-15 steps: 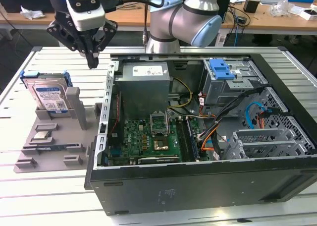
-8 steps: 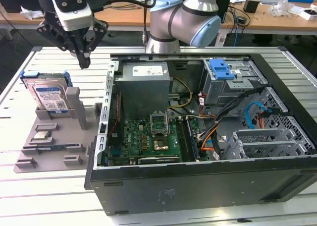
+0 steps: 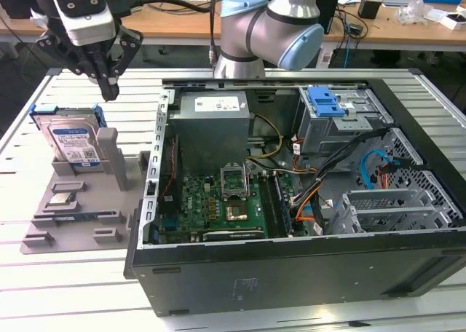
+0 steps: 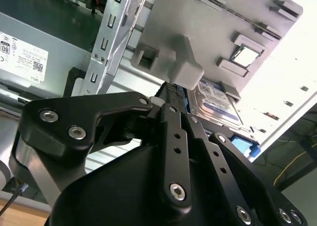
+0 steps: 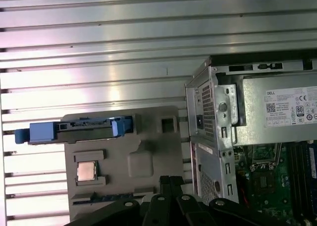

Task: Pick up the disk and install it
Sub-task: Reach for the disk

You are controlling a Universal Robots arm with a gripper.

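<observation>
in the second wrist view: black gripper [image 4: 171, 91] in foreground, fingers [image 4: 171, 137] closed together, tips near grey fixture tray [image 4: 198, 23]. disk [image 4: 218, 104] standing on tray, blue carrier [image 4: 243, 145] along its edge. small silver chip [image 4: 245, 56] seated in tray recess. computer case [image 4: 106, 37] beside tray.

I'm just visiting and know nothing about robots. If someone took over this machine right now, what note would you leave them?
Gripper: shut, holding nothing. In the exterior view it hovers just above the disk without touching it.
Disk: stands on edge in the gray holder on the table, to the exterior view's left of the open computer case.
Done: the arm is positioned over the disk. The disk is not yet picked up.
Left: gripping the disk, lifting it out of the holder and installing it in the case.
</observation>
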